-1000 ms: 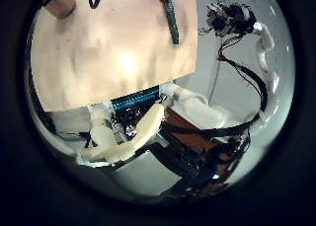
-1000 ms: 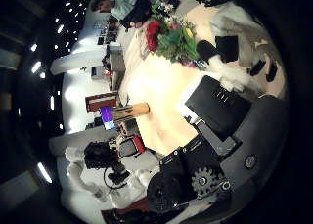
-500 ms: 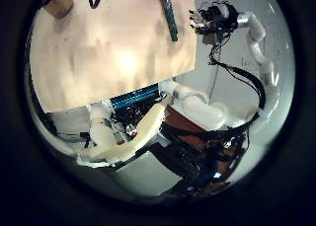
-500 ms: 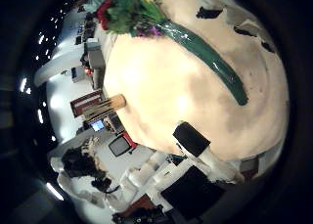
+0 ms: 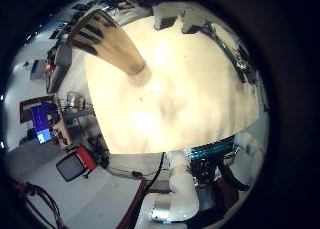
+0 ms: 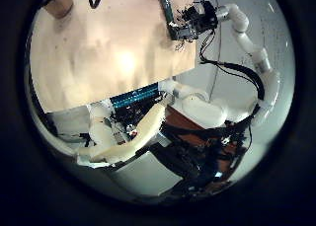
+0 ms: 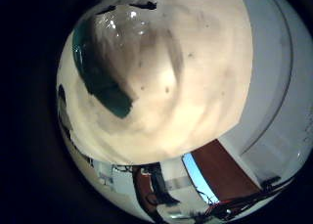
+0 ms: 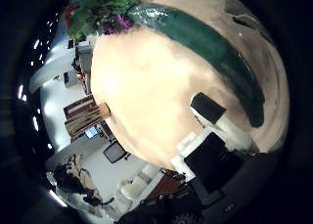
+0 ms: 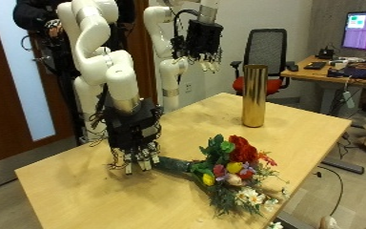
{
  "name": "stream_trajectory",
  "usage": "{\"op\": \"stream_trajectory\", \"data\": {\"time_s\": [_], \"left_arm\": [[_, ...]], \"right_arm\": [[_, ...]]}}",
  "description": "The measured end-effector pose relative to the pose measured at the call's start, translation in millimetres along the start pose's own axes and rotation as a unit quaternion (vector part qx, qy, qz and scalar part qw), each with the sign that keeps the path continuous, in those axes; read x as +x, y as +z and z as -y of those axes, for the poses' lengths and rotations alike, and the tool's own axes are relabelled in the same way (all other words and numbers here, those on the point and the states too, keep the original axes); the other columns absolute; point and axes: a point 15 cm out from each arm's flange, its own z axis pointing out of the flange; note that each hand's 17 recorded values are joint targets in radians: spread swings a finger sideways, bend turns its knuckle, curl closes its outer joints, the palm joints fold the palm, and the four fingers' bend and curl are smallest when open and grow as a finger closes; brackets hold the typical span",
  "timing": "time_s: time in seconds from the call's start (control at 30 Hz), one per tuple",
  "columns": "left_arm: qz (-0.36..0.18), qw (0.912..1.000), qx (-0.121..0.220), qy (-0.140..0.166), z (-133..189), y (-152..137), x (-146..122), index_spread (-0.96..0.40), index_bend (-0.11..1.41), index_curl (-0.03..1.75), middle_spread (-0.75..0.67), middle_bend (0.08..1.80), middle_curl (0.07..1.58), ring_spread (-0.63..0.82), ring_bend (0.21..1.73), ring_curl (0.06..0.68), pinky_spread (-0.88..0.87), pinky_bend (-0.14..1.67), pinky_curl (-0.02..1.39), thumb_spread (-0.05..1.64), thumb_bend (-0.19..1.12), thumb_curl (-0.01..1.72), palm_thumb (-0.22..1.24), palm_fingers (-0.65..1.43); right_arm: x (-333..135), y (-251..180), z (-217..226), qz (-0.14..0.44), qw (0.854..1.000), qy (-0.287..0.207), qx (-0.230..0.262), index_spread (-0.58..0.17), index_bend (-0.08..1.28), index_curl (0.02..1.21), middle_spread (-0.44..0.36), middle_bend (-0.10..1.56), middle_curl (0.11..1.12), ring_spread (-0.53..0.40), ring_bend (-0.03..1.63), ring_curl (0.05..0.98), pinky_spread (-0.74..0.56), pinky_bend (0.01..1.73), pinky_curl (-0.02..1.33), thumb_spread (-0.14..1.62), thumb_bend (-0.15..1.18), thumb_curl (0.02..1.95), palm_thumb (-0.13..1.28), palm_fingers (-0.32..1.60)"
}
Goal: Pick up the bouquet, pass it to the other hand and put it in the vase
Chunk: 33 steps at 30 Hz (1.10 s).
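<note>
Bouquet light, floppy, probably slippery-wrapped; best gripped at green stem wrap beneath open right hand; left hand relaxed.

office, desk, monitor, swivel chair

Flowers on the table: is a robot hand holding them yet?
No. The bouquet lies on the table, unheld. The right robot hand hangs open over its stem end; the left robot hand is empty.

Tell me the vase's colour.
Gold, a metallic sheen; the vase shows best in the outside view.
</note>
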Motion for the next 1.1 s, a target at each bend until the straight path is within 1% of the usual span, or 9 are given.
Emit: {"op": "stream_trajectory", "data": {"time_s": [0.07,0.2,0.33,0.57,0.73,0.9,0.97,1.1], "left_arm": [[0.003,1.0,-0.001,0.002,0,0,-1,0.15,0.19,0.39,0.35,0.19,0.29,0.51,0.43,0.196,0.5,0.19,0.28,0.96,-0.03,0.29,0.33,0.2],[0.001,1.0,-0.001,0.002,1,0,1,0.15,0.19,0.39,0.35,0.19,0.29,0.51,0.43,0.196,0.5,0.19,0.28,0.96,-0.03,0.29,0.33,0.2],[0.001,1.0,-0.001,0.0,2,0,1,0.15,0.19,0.39,0.36,0.19,0.29,0.51,0.43,0.196,0.5,0.19,0.28,0.96,-0.03,0.29,0.33,0.2],[0.002,1.0,0.003,0.002,1,-3,2,0.15,0.19,0.39,0.35,0.18,0.29,0.51,0.43,0.196,0.49,0.19,0.28,0.96,-0.03,0.3,0.34,0.2],[0.004,1.0,0.001,0.002,2,-3,2,0.15,0.19,0.39,0.35,0.18,0.29,0.51,0.43,0.196,0.49,0.19,0.28,0.96,-0.03,0.3,0.34,0.2],[0.003,1.0,0.003,0.002,2,-4,3,0.15,0.19,0.39,0.35,0.19,0.29,0.51,0.43,0.195,0.49,0.19,0.28,0.96,-0.03,0.3,0.34,0.2],[0.004,1.0,0.003,0.002,2,-4,2,0.15,0.19,0.39,0.35,0.19,0.29,0.51,0.44,0.196,0.49,0.19,0.28,0.96,-0.03,0.3,0.34,0.2],[0.002,1.0,0.0,0.001,1,-3,3,0.15,0.19,0.39,0.35,0.19,0.29,0.51,0.43,0.195,0.48,0.19,0.28,0.96,-0.03,0.3,0.34,0.21]], "right_arm": [[-4,2,-2,-0.002,1.0,-0.002,-0.004,-0.079,0.17,0.37,0.044,0.62,0.41,-0.051,0.9,0.282,0.17,0.61,0.23,0.98,-0.02,0.47,0.84,0.33],[-1,12,-3,-0.009,1.0,-0.002,-0.019,-0.076,0.18,0.37,0.023,0.63,0.43,-0.082,0.91,0.285,0.13,0.61,0.21,0.98,-0.02,0.47,0.83,0.34],[4,18,-4,-0.022,0.999,0.001,-0.029,-0.069,0.18,0.36,0.003,0.64,0.44,-0.091,0.91,0.287,0.1,0.6,0.2,0.97,-0.02,0.48,0.84,0.35],[7,26,-2,-0.027,0.999,0.003,-0.038,-0.067,0.18,0.37,-0.003,0.64,0.45,-0.095,0.91,0.289,0.09,0.59,0.18,0.97,-0.02,0.49,0.83,0.35],[6,28,-2,-0.029,0.999,0.002,-0.041,-0.082,0.2,0.38,-0.005,0.63,0.46,-0.099,0.9,0.286,0.08,0.58,0.16,0.97,-0.02,0.5,0.87,0.38],[7,29,0,-0.037,0.998,0.0,-0.042,-0.118,0.21,0.4,-0.037,0.65,0.47,-0.132,0.93,0.291,0.04,0.56,0.13,0.95,-0.02,0.52,0.91,0.48],[9,29,1,-0.043,0.998,-0.002,-0.048,-0.139,0.2,0.41,-0.061,0.66,0.48,-0.161,0.95,0.297,-0.05,0.63,0.13,0.94,-0.02,0.53,0.92,0.57],[8,29,0,-0.048,0.996,0.0,-0.07,-0.16,0.19,0.42,-0.088,0.67,0.5,-0.186,0.96,0.311,-0.14,0.7,0.13,0.93,-0.02,0.53,0.92,0.6]]}}
